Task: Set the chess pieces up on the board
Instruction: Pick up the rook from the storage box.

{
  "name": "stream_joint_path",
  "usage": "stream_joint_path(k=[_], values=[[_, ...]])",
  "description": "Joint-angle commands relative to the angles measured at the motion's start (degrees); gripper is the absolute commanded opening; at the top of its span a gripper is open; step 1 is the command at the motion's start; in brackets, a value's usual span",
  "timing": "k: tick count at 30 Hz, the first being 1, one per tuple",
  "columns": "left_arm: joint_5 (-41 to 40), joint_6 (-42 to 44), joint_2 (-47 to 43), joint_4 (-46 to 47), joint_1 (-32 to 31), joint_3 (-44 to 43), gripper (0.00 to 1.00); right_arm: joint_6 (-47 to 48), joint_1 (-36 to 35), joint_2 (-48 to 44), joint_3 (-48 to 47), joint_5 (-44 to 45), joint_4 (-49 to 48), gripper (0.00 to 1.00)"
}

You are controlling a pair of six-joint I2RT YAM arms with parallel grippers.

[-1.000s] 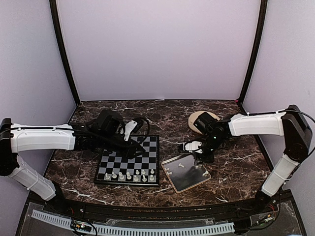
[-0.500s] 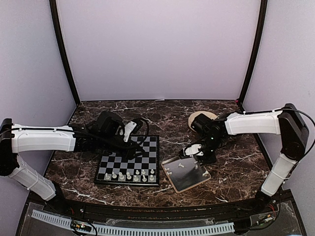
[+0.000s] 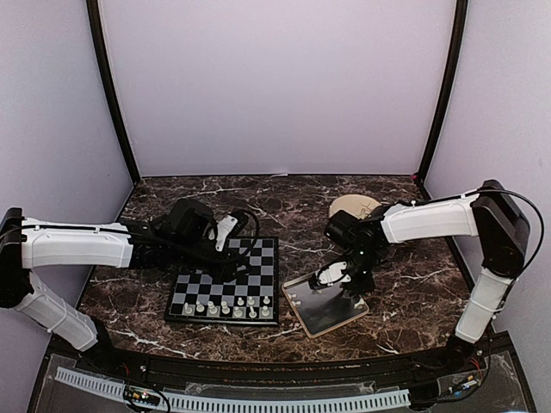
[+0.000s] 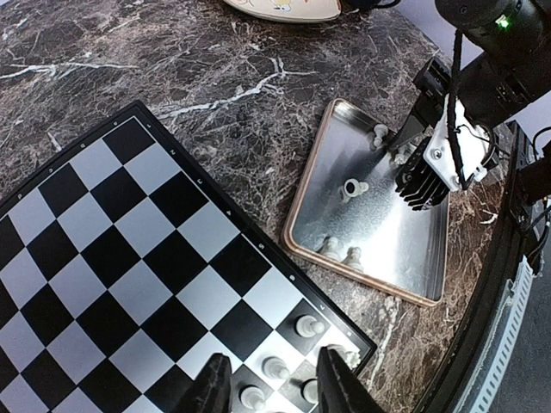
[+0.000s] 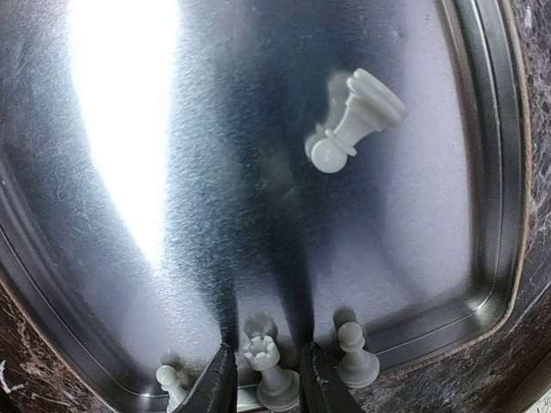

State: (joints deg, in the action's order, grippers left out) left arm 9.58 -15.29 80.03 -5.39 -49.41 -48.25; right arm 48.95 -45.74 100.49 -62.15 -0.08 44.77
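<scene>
Shiny metal tray [image 5: 413, 241], matt plastic pcs [image 5: 355, 116]

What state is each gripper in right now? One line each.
Left gripper: open, empty, above the board.
Right gripper: jaws either side of a rook in the tray; grip cannot be told.

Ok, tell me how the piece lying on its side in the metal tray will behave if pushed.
Lying on its round body, the toppled piece will probably roll in an arc rather than slide straight. The tray looks polished, so it may skid easily. Small and plastic-looking, it is likely very light.
</scene>
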Motion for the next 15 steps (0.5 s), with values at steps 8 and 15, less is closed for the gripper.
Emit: stream_joint_path(k=[8,15], values=[[-0.27,-0.57,-1.72,1.81,-0.34,1.29,0.36,-1.07,-3.91,3.08,-0.43,2.86,-1.88,0.2],[-0.79,-0.62,-1.98,1.7,-0.34,1.89,0.36,-2.55,-3.97,1.62,-3.44,-1.33,-1.31,0.13]])
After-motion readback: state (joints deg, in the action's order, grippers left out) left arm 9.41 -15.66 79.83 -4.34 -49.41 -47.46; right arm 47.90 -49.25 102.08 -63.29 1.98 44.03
